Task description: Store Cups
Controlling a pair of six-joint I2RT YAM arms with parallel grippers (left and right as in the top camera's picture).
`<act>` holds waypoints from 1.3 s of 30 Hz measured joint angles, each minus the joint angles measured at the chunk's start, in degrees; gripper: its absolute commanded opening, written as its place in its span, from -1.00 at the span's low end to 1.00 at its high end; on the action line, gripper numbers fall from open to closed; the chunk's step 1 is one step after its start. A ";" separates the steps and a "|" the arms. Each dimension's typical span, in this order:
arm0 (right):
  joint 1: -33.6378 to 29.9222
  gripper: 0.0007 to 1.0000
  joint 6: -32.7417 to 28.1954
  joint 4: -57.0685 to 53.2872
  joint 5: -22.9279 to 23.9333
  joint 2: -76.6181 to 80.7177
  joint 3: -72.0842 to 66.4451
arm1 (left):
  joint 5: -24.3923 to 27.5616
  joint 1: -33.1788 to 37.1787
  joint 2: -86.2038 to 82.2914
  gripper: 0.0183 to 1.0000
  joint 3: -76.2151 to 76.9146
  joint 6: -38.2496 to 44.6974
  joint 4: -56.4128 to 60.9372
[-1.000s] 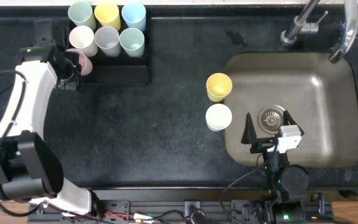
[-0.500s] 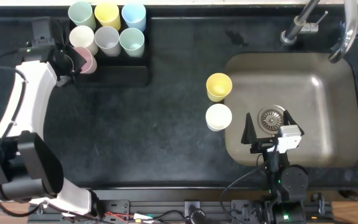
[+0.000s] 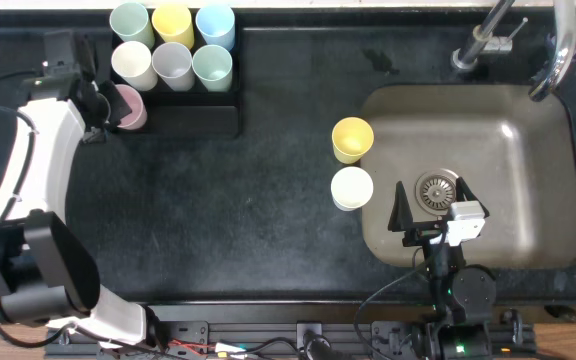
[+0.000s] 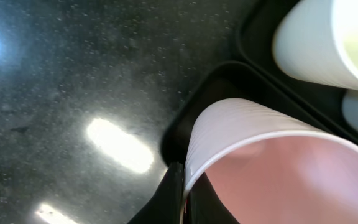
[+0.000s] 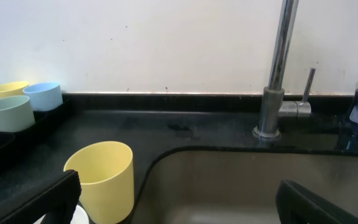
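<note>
Left tool: we see the left tool [image 3: 103, 105] at the bench's back left corner, pinching the rim of the pink cup [image 3: 128, 105]. In the left wrist view one dark finger [image 4: 178, 193] lies against the outside of that rim.
Pink cup: we find it tilted, mouth partly towards the wrist camera, over the front left compartment of the black tray [image 3: 203, 120]. We cannot tell whether its base touches the tray floor.
Tray: we place it on the bench [image 3: 218, 220] against the back edge, near the left corner. It holds six upright cups [image 3: 173, 62] in two rows of three, pale green, yellow and blue behind, then cream, white and mint in front. The pink cup is just beside the cream one.
Loose cups: we count two on the bench near its middle, just beside the left rim of the sink [image 3: 528, 150]. The yellow cup [image 3: 352, 138] stands nearer the back edge and the white cup [image 3: 351, 187] nearer the front, close together, both mouth up.
Right tool: we see the right tool [image 3: 431, 200] over the sink basin near the drain, its fingers spread wide with nothing between them.
Faucet: we note the faucet [image 3: 488, 40] at the sink's back rim, towards the bench's back right corner.
</note>
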 measured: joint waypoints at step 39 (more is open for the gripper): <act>0.00 1.00 -0.02 0.00 -0.02 0.00 0.00 | 3.48 -5.22 -25.42 0.69 -0.22 6.78 0.11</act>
